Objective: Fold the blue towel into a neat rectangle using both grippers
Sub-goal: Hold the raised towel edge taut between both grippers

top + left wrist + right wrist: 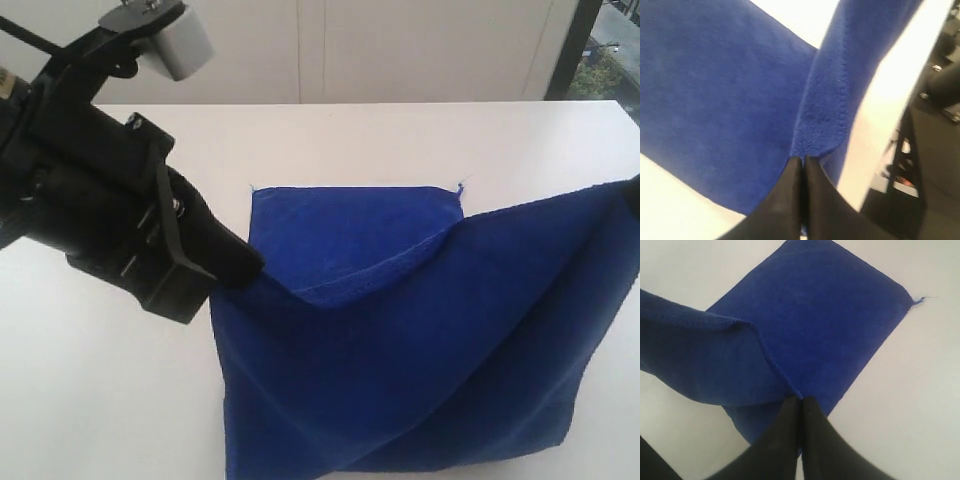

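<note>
Exterior view: the blue towel lies on the white counter, towards the middle and right of the scene. Its far part rests flat, with a straight far edge and two square corners. A small pale thread tag sticks out from the far right corner.

The rest of the cloth is raised off the surface and strung between the two arms. The left gripper, on a bulky black arm that comes in from the left, meets the towel at its left side. From there a stitched hem sags in a shallow dip over the flat part and climbs towards the right. The right gripper shows only as a dark tip at the right edge of the picture, where the cloth rises to a peak against it. Below that stretched line the towel drapes in slanting folds down to the near side of the counter.

Left wrist view: the black fingers are not quite shut, clenched on a folded bit of the stitched hem right at their tips. Flat blue cloth spreads beyond and to one side of them.

Right wrist view: this pair is likewise clamped tight, pinching the hem where a raised fold runs away from the tips. The flat part of the towel lies beneath and beyond, and the tagged corner is well apart from the fingers.
</note>
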Available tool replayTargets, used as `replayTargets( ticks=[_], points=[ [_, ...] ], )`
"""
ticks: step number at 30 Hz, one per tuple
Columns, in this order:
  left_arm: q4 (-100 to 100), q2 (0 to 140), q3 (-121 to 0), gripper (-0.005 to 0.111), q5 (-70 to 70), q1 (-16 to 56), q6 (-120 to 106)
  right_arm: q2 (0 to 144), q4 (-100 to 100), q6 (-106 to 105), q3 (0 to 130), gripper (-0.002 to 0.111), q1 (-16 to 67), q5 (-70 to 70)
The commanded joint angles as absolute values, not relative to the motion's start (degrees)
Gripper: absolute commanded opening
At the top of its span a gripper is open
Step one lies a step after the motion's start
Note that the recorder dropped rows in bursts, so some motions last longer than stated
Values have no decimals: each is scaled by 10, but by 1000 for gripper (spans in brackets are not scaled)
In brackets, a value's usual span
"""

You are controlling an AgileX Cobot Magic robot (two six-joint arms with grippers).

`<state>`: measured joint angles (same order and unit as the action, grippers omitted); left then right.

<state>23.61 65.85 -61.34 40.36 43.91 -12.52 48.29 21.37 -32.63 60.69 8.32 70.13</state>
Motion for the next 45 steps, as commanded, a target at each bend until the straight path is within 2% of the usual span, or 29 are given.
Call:
replayTargets(
  ticks=[1,6,13,21,29,42,45],
  points=[
    [209,657,-611,0,384,441,-128,493,223,-331,605,0,79,694],
    [187,657,-611,0,390,441,-116,512,260,-332,605,0,79,700],
    [186,657,-611,0,390,441,-117,571,435,-486,605,0,79,700],
    [186,657,-611,0,391,441,-117,619,426,-474,605,0,79,700],
    [175,657,-611,0,389,441,-117,627,288,-379,605,0,79,689],
    [86,714,-593,0,261,438,-87,661,255,-385,605,0,79,613],
    [86,740,-594,0,231,399,-83,693,224,-383,605,0,79,578]
  ],
)
